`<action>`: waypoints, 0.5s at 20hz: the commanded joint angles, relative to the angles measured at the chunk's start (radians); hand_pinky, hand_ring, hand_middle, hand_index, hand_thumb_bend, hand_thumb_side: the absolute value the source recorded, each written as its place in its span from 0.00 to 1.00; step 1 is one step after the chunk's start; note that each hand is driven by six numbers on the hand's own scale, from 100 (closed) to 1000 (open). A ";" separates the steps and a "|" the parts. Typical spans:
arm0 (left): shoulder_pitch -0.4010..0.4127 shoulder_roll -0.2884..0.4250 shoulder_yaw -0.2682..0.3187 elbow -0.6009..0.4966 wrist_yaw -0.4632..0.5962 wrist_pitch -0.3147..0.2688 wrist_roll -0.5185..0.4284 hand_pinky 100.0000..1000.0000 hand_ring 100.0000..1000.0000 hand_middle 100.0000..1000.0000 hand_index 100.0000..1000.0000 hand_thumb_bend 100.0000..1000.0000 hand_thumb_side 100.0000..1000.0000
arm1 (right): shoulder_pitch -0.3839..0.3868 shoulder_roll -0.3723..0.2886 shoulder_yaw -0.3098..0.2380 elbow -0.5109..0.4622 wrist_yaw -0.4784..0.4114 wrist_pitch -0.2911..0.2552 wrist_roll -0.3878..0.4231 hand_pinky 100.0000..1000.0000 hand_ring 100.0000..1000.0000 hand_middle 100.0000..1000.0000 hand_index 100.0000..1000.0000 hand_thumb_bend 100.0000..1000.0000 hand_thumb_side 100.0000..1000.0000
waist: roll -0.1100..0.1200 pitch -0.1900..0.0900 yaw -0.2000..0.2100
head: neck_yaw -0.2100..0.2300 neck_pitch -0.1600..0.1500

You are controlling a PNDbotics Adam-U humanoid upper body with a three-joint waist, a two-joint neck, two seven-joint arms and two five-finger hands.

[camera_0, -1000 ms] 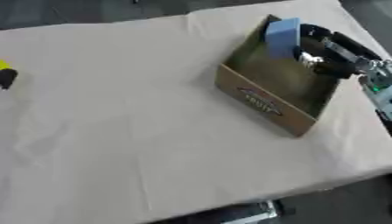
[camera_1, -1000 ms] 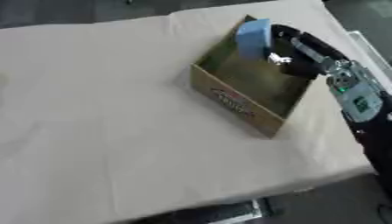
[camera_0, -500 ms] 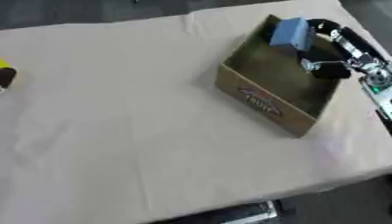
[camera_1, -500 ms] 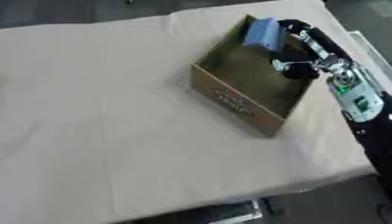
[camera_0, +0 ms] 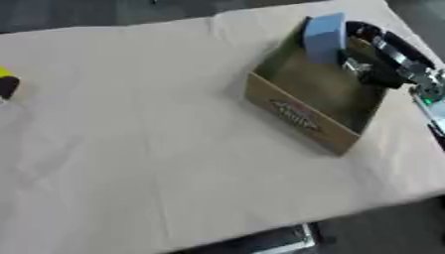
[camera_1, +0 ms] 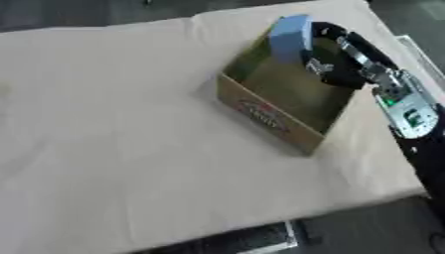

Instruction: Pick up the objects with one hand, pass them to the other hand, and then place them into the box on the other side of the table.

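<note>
The blue block (camera_1: 289,37) is held up over the box (camera_1: 280,121) at its 12 o'clock corner; the right hand (camera_1: 334,69) holds it from 3 o'clock; a yellow thing (camera_0: 5,73) shows at 9 o'clock.

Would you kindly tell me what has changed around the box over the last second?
The right hand has raised the blue block a little over the far corner of the cardboard box; it still holds it. The box and the yellow-and-black object at the left edge stayed put.
</note>
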 commanded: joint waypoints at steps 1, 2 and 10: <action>-0.012 0.018 0.007 -0.011 0.007 -0.001 0.005 0.76 0.55 0.70 0.80 0.61 0.46 | -0.015 -0.042 -0.014 -0.004 -0.008 0.006 -0.060 1.00 0.96 0.83 0.35 0.00 0.74 | 0.007 -0.020 0.000 | 0.001 -0.002; -0.011 0.019 0.008 -0.012 0.008 -0.001 0.006 0.76 0.55 0.70 0.80 0.60 0.46 | -0.015 -0.042 -0.012 -0.002 -0.006 0.006 -0.069 1.00 0.97 0.83 0.28 0.00 0.69 | 0.007 -0.020 0.000 | 0.001 -0.002; -0.011 0.023 0.010 -0.013 0.012 0.000 0.009 0.76 0.55 0.70 0.80 0.60 0.46 | -0.006 -0.043 -0.010 0.012 0.007 0.042 0.006 1.00 1.00 0.98 0.99 0.00 0.13 | 0.007 -0.020 0.001 | 0.005 -0.002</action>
